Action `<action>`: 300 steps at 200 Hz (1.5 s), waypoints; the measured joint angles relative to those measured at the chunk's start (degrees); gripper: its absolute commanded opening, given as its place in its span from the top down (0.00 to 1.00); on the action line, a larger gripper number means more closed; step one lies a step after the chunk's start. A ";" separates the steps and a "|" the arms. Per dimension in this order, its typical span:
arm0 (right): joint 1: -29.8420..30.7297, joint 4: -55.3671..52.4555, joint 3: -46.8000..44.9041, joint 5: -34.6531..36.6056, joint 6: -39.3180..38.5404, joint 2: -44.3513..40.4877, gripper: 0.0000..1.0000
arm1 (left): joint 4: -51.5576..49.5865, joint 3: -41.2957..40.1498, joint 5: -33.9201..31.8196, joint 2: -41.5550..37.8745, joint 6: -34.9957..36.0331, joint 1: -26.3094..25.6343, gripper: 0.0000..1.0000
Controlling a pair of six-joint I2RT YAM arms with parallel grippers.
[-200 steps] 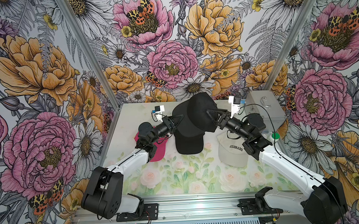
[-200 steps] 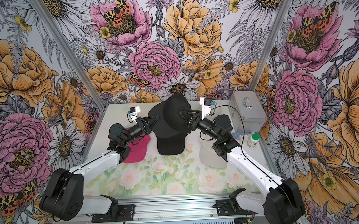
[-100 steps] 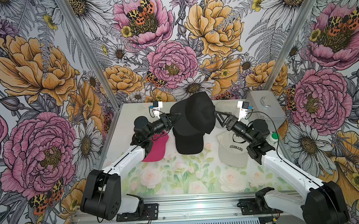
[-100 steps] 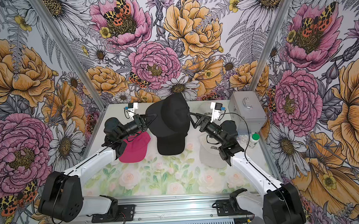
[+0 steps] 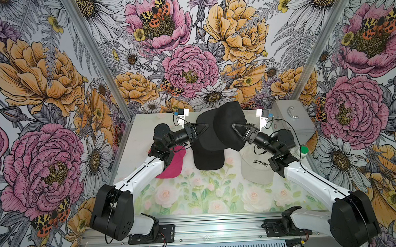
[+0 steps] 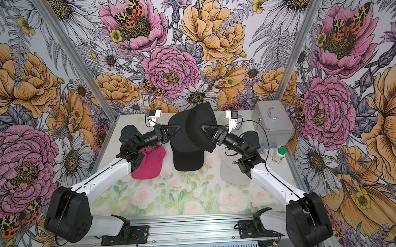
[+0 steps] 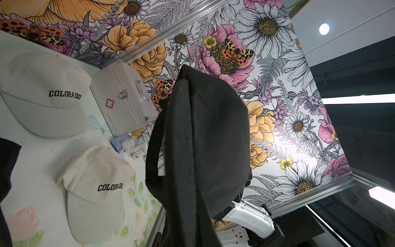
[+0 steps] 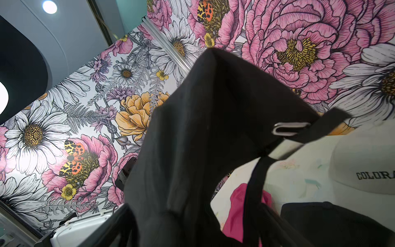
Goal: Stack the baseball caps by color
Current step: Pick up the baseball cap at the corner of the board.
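My left pincer (image 5: 204,128) is clamped thin on the edge of a black cap (image 5: 226,118), holding it up off the table (image 5: 195,197). My right pincer (image 5: 234,126) is at that cap's other side; whether its jaws grip it I cannot tell. Right below lies another black cap (image 5: 209,161), brim toward my bases. A pink cap (image 5: 173,167) lies under my left arm, and two cream COLORADO caps (image 7: 42,94) lie to the right
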 measured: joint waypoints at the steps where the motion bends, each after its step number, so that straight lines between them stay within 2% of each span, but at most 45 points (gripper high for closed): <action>1: 0.04 0.04 0.07 0.02 0.02 0.09 0.12 | -0.02 0.04 0.00 0.07 0.02 0.00 1.00; 34: 1.73 1.62 1.07 -1.38 0.59 0.61 0.21 | -2.32 0.44 0.00 1.90 1.14 -0.20 1.00; 87: 3.15 5.35 1.25 -3.63 0.46 0.59 0.33 | -9.70 1.66 -0.61 2.32 6.67 1.11 1.00; 146: 3.72 5.53 1.25 -4.94 -0.85 0.59 0.37 | -10.67 1.53 0.85 2.25 8.00 3.54 1.00; 255: 4.15 3.08 0.59 -4.85 -3.34 -2.21 0.39 | -14.12 0.76 1.42 1.05 12.02 4.72 1.00; 300: 4.35 1.27 0.59 -4.37 -4.76 -2.84 0.50 | -14.95 0.76 1.53 0.63 12.55 4.57 1.00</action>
